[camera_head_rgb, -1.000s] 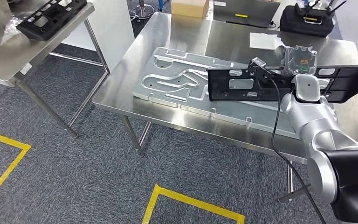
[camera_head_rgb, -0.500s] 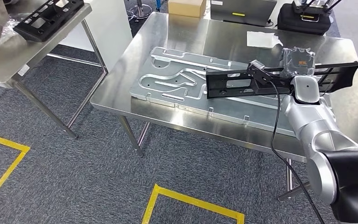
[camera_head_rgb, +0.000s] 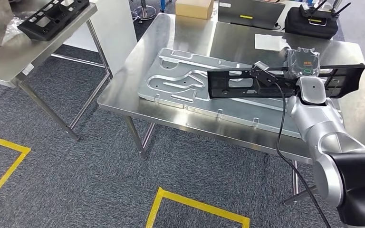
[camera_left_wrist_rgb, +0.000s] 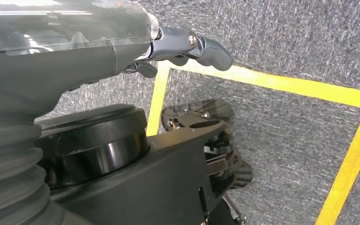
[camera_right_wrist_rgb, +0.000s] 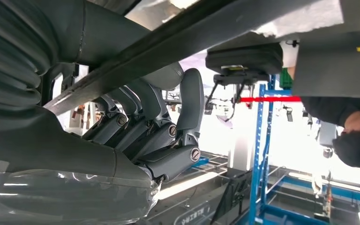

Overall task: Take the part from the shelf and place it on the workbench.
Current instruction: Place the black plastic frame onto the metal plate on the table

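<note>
Grey speckled carpet (camera_head_rgb: 76,156) with yellow tape lines (camera_head_rgb: 195,205) covers the lower half of the head view, and the stainless steel workbench (camera_head_rgb: 190,35) fills the upper centre and right. A large pale aluminium plate with milled curved channels (camera_head_rgb: 180,80) is laid flat on the bench top, probably as the seat where the part must be set. At the upper left a second steel table (camera_head_rgb: 38,47) is seen, with another black frame-like part (camera_head_rgb: 52,16) lying on it.

The long black plastic part with rectangular openings (camera_head_rgb: 237,84) is held across the right centre of the frame, above the right end of the plate and almost parallel to the bench edge; whether it touches the plate cannot be told. It is gripped near its middle, so the long ends stay balanced. The right hand (camera_head_rgb: 303,64) is closed around it: in the right wrist view the dark fingers (camera_right_wrist_rgb: 159,136) are curled under the black bar (camera_right_wrist_rgb: 178,42). It is judged that the part is over its place and is not yet released.

The left hand (camera_left_wrist_rgb: 168,47) is hanging over the carpet, its fingers stretched out with nothing between them.

A cardboard box (camera_head_rgb: 194,8) and a black case (camera_head_rgb: 311,23) are standing at the far edge.
</note>
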Controlling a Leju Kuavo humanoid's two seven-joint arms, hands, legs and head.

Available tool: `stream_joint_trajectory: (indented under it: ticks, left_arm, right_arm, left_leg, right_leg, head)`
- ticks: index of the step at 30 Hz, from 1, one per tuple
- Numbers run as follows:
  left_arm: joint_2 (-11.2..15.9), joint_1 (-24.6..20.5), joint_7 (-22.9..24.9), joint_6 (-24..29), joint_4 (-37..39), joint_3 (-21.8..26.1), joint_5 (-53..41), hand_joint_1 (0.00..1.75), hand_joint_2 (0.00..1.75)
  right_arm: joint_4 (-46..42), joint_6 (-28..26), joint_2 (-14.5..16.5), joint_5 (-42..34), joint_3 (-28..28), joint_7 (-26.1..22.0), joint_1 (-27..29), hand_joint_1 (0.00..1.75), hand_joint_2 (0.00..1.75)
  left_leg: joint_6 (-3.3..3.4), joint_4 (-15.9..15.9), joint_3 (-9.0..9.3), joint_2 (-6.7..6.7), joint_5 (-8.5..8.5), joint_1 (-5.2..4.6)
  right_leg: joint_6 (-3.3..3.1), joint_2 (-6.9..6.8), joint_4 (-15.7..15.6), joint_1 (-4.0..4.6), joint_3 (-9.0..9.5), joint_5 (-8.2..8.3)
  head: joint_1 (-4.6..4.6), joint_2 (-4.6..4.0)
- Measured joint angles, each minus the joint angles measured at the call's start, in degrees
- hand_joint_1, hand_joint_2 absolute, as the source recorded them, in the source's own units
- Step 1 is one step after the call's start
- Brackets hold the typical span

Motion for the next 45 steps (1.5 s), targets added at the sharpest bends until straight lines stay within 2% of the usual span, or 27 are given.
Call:
stream_joint_trajectory:
  ticks: [2,4,5,6,7,8,9,10,11,12,13,14,15,16,18,20,21,22,24,25,26,27,30,32,40,43,45]
  left_arm:
    - [-0.02,-0.02,0.04,0.15,0.0,0.0,0.11,0.0,1.75]
    - [-0.07,0.05,-0.03,0.33,0.0,0.01,0.34,0.0,1.75]
    - [-0.1,0.12,-0.11,0.4,0.0,0.01,0.44,0.0,1.75]
    - [-0.16,0.19,-0.19,0.4,0.0,0.02,0.52,0.0,1.75]
    - [-0.23,0.22,-0.27,0.31,0.0,0.02,0.56,0.0,1.75]
    - [-0.28,0.24,-0.34,0.13,0.0,0.02,0.57,0.0,1.75]
    - [-0.27,0.24,-0.4,-0.07,0.0,0.02,0.58,0.0,1.75]
    - [-0.28,0.21,-0.45,-0.23,0.0,0.02,0.58,0.0,1.75]
    - [-0.26,0.18,-0.48,-0.33,0.0,0.02,0.58,0.0,1.75]
    - [-0.24,0.17,-0.51,-0.36,0.0,0.01,0.58,0.0,1.75]
    - [-0.27,0.15,-0.51,-0.38,0.0,0.01,0.58,0.0,1.75]
    - [-0.25,0.13,-0.51,-0.37,0.0,0.02,0.57,0.0,1.75]
    - [-0.25,0.08,-0.51,-0.36,0.0,0.02,0.57,0.0,1.75]
    - [-0.24,0.04,-0.52,-0.34,0.0,0.02,0.56,0.0,1.75]
    - [-0.23,0.02,-0.56,-0.27,0.0,0.01,0.56,0.0,1.75]
    - [-0.23,0.14,-0.58,-0.18,0.0,0.02,0.56,0.0,1.75]
    - [-0.22,0.23,-0.58,-0.15,0.0,0.02,0.56,0.0,1.75]
    - [-0.22,0.3,-0.58,-0.14,0.0,0.02,0.55,0.0,1.75]
    - [-0.21,0.34,-0.62,-0.13,0.0,0.02,0.54,0.0,1.75]
    - [-0.14,0.33,-0.64,-0.12,0.01,0.02,0.54,0.0,1.75]
    - [-0.1,0.3,-0.69,-0.1,0.02,0.02,0.53,0.0,1.75]
    - [-0.11,0.29,-0.72,-0.1,0.03,0.01,0.52,0.0,1.75]
    - [-0.19,0.26,-0.75,-0.11,0.04,0.01,0.5,0.0,1.75]
    - [-0.17,0.3,-0.79,-0.15,0.04,0.01,0.49,0.0,1.75]
    - [-0.19,0.28,-0.55,-0.5,0.04,0.01,0.69,0.0,1.75]
    - [-0.15,0.21,-0.27,-1.43,0.04,0.11,1.91,0.0,1.75]
    - [-0.14,0.21,-0.38,-1.85,0.03,0.2,2.34,0.0,1.75]
  right_arm:
    - [-0.14,0.27,-0.01,-0.17,-0.02,-0.08,-0.41,1.75,1.75]
    - [-0.11,0.42,-0.01,-0.28,-0.03,0.05,-0.62,1.75,1.75]
    - [-0.07,0.43,-0.02,-0.3,-0.04,0.15,-0.54,1.75,1.75]
    - [-0.02,0.41,-0.02,-0.3,-0.06,0.27,-0.4,1.75,1.75]
    - [0.02,0.38,-0.02,-0.29,-0.06,0.37,-0.29,1.75,1.75]
    - [0.05,0.33,-0.02,-0.29,-0.07,0.46,-0.24,1.75,1.75]
    - [0.08,0.27,-0.01,-0.29,-0.07,0.58,-0.25,1.75,1.75]
    - [0.07,0.2,0.01,-0.29,-0.06,0.68,-0.33,1.75,1.75]
    - [0.06,0.13,0.03,-0.29,-0.06,0.79,-0.33,1.75,1.75]
    - [0.06,0.03,0.04,-0.31,-0.07,0.89,-0.24,1.75,1.75]
    - [0.03,-0.06,0.04,-0.33,-0.09,0.96,-0.11,1.75,1.75]
    - [0.0,-0.13,0.02,-0.35,-0.12,1.03,0.05,1.75,1.75]
    - [-0.13,-0.2,0.01,-0.36,-0.15,1.08,0.13,1.75,1.75]
    - [-0.29,-0.23,0.02,-0.34,-0.18,1.1,0.08,1.75,1.75]
    - [-0.63,-0.28,0.21,-0.28,-0.19,1.07,-0.13,1.75,1.75]
    - [-0.73,-0.28,0.43,-0.25,-0.17,0.98,-0.09,1.75,1.75]
    - [-0.73,-0.28,0.49,-0.26,-0.17,0.94,0.03,1.75,1.75]
    - [-0.74,-0.28,0.52,-0.26,-0.18,0.92,0.13,1.75,1.75]
    - [-0.75,-0.31,0.56,-0.27,-0.19,0.89,0.2,1.75,1.75]
    - [-0.74,-0.32,0.57,-0.27,-0.19,0.87,0.2,1.75,1.75]
    - [-0.73,-0.34,0.56,-0.27,-0.19,0.85,0.23,1.75,1.75]
    - [-0.72,-0.35,0.49,-0.28,-0.2,0.85,0.29,1.75,1.75]
    - [-0.73,-0.43,0.18,-0.29,-0.2,0.73,0.56,1.75,1.75]
    - [-0.73,-0.5,0.01,-0.3,-0.21,0.55,0.68,1.75,1.75]
    - [-0.73,-0.49,-0.46,-0.79,-0.3,-0.1,0.84,1.75,1.75]
    - [-0.74,-0.2,-0.55,-1.13,-0.34,-0.78,0.85,1.75,1.75]
    - [-0.82,-0.09,-0.73,-1.3,-0.36,-1.22,0.85,1.75,1.75]
  left_leg:
    - [0.41,-1.78,0.92,0.5,0.99,0.37]
    - [0.55,-2.05,1.17,0.96,1.05,0.32]
    - [0.5,-1.93,1.24,1.19,0.88,0.37]
    - [0.38,-1.7,1.35,1.43,0.6,0.48]
    - [0.13,-1.36,1.47,1.65,0.21,0.65]
    - [-0.26,-0.84,1.61,1.89,-0.35,0.87]
    - [-0.74,-0.29,1.67,2.08,-0.98,1.0]
    - [-1.28,0.46,1.6,2.25,-1.67,0.91]
    - [-1.73,1.0,1.53,2.42,-2.24,0.73]
    - [-2.04,1.24,1.54,2.64,-2.62,0.5]
    - [-2.25,1.4,1.67,2.92,-2.89,0.35]
    - [-2.41,1.3,1.88,3.23,-3.12,0.41]
    - [-2.54,1.62,1.98,2.81,-3.6,0.55]
    - [-2.6,2.93,1.51,1.73,-4.56,0.66]
    - [-2.42,9.19,-1.48,-1.3,-7.76,0.66]
    - [-1.94,17.16,-6.06,-2.7,-10.33,0.3]
    - [-1.51,19.11,-7.62,-2.91,-10.12,0.03]
    - [-0.89,18.78,-8.21,-3.02,-8.7,-0.32]
    - [0.99,12.37,-6.77,-3.39,-3.56,-1.27]
    - [2.01,8.77,-5.65,-3.67,-1.56,-1.68]
    - [2.68,5.84,-4.64,-3.91,-0.35,-1.97]
    - [2.42,4.11,-4.04,-4.1,0.12,-2.11]
    - [0.67,2.98,-3.59,-4.11,0.1,-2.22]
    - [1.14,3.02,-3.64,-4.13,0.16,-2.35]
    - [1.54,3.05,-3.77,-4.17,0.41,-2.36]
    - [2.42,2.57,-3.57,-4.08,0.02,-2.5]
    - [3.12,0.99,-2.36,-3.98,0.22,-2.14]
  right_leg:
    - [0.27,0.19,2.84,0.05,-1.43,-1.6]
    - [0.61,0.38,9.91,-0.01,-5.19,-4.34]
    - [0.84,0.43,12.87,-0.07,-6.94,-4.94]
    - [1.07,0.39,14.02,-0.17,-7.86,-4.44]
    - [1.3,0.22,12.87,-0.29,-7.66,-2.86]
    - [1.58,-0.25,9.69,-0.46,-6.43,-0.54]
    - [1.83,-1.29,6.41,-0.39,-5.01,0.97]
    - [1.6,-2.12,3.65,-0.25,-3.82,1.87]
    - [1.03,-2.78,2.13,-0.07,-3.15,1.96]
    - [0.25,-3.02,2.03,0.22,-3.15,1.3]
    - [-0.66,-2.57,2.1,0.32,-3.25,1.12]
    - [-1.27,-2.11,2.31,0.35,-3.33,0.9]
    - [-1.68,-1.66,2.4,0.39,-3.36,0.75]
    - [-2.02,-1.23,2.41,0.39,-3.34,0.65]
    - [-2.54,-0.46,2.39,0.5,-3.19,0.48]
    - [-2.88,0.41,2.37,0.92,-3.04,0.33]
    - [-3.02,0.91,2.37,1.21,-2.91,0.25]
    - [-3.13,1.4,2.37,1.51,-2.76,0.19]
    - [-3.26,2.27,2.34,2.01,-2.4,0.1]
    - [-3.26,2.56,2.31,2.24,-2.3,0.09]
    - [-3.2,2.77,2.28,2.3,-2.29,0.12]
    - [-3.15,2.87,2.29,2.32,-2.36,0.12]
    - [-2.9,2.96,2.27,2.05,-2.59,0.24]
    - [-2.66,2.96,2.1,1.93,-2.56,0.39]
    - [-2.09,2.93,1.52,1.91,-2.32,0.78]
    - [-1.44,3.08,0.66,1.75,-1.95,0.68]
    - [-0.92,2.67,0.83,1.77,-1.82,0.48]
  head:
    - [0.0,0.0]
    - [0.01,0.0]
    - [0.01,0.0]
    - [0.01,0.0]
    - [0.0,0.0]
    - [0.0,0.0]
    - [0.01,0.0]
    - [0.01,0.01]
    - [-0.02,0.01]
    - [-0.04,0.01]
    - [-0.09,0.02]
    - [-0.14,0.01]
    - [-0.16,0.01]
    - [-0.19,0.01]
    - [-0.21,0.0]
    - [-0.22,0.0]
    - [-0.22,0.0]
    - [-0.22,0.0]
    - [-0.22,0.0]
    - [-0.2,0.0]
    - [-0.19,0.0]
    - [-0.16,0.0]
    - [-0.15,0.0]
    - [-0.15,0.0]
    - [-0.15,0.0]
    - [-0.15,0.0]
    - [-0.15,0.0]
